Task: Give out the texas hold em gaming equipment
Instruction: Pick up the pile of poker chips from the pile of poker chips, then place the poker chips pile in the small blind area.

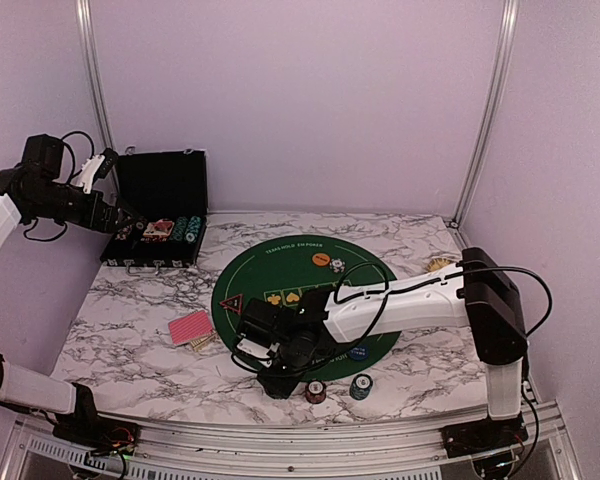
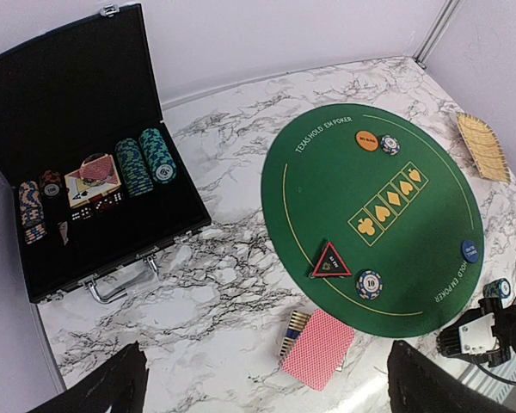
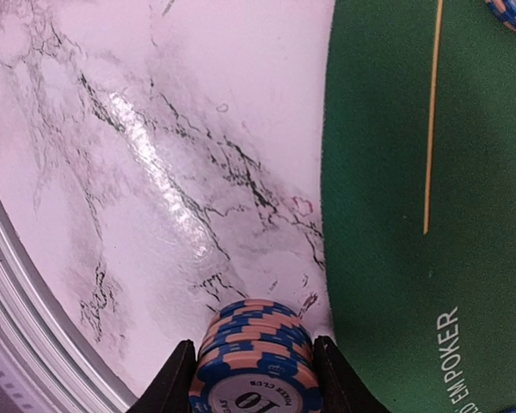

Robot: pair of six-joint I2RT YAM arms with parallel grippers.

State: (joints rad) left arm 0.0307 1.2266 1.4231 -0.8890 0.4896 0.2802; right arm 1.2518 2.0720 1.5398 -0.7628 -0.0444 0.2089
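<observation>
My right gripper [image 3: 254,383] is shut on a stack of blue-and-peach striped poker chips [image 3: 256,340] marked 10, low over the marble beside the green mat's [image 3: 413,172] edge. In the top view it [image 1: 280,378] is at the mat's near-left rim. My left gripper [image 2: 267,391] is open and empty, high above the table; in the top view it [image 1: 130,222] is by the chip case. Red-backed cards [image 2: 318,348] lie on a tan slatted piece [image 2: 297,331]. The triangle marker [image 2: 331,261], a chip [image 2: 369,284], the orange button [image 2: 366,140] and the blue button [image 2: 470,250] lie on the mat.
The black case [image 2: 34,103] stands open at the back left with chips and dice inside. Another tan slatted piece [image 2: 483,146] lies at the right. A red chip stack [image 1: 316,391] and a teal one [image 1: 360,385] stand near the front edge. The right forearm [image 1: 410,305] crosses the mat.
</observation>
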